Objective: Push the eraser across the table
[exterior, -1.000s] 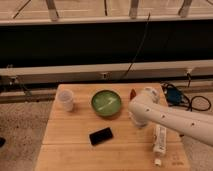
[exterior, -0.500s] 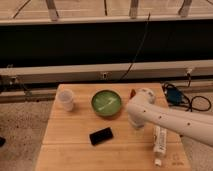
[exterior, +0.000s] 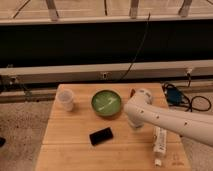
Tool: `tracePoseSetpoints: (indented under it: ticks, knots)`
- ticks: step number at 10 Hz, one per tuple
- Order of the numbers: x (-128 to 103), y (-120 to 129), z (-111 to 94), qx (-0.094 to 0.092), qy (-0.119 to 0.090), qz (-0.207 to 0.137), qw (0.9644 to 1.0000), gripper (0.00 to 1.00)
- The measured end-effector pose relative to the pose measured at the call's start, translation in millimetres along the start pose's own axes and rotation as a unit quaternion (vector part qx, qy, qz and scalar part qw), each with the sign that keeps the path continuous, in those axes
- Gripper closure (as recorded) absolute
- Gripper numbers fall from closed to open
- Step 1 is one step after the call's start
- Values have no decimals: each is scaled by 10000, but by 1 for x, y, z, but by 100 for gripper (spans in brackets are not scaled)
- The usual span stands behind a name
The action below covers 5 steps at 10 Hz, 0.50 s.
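Right of centre above light wooden counter (exterior: 70,135), just beside round green bowl (exterior: 106,103): robot hand (exterior: 134,123) not yet down, nudged slightly toward left edge. Clenched or released: cannot tell. Small white rectangular eraser hidden, probably under hand; push not yet begun.

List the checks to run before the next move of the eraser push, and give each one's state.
1. Eraser in sight: cannot tell. No small white block shows; the arm may hide it.
2. Gripper down by the table, just right of the green bowl: not ok. It is still well above the table.
3. Gripper touching the eraser: cannot tell.
4. Leftward path free: not ok. The green bowl and the black slab lie that way.
5. Cup well away from the gripper: ok.
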Motion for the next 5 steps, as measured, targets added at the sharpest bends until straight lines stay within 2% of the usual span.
tracePoseSetpoints:
  ticks: [2,5]
  knots:
    - [-5,-2,4,-42,-17,-29,10000,95]
    - [-26,-8,11,-79,-67,-97,9999,96]
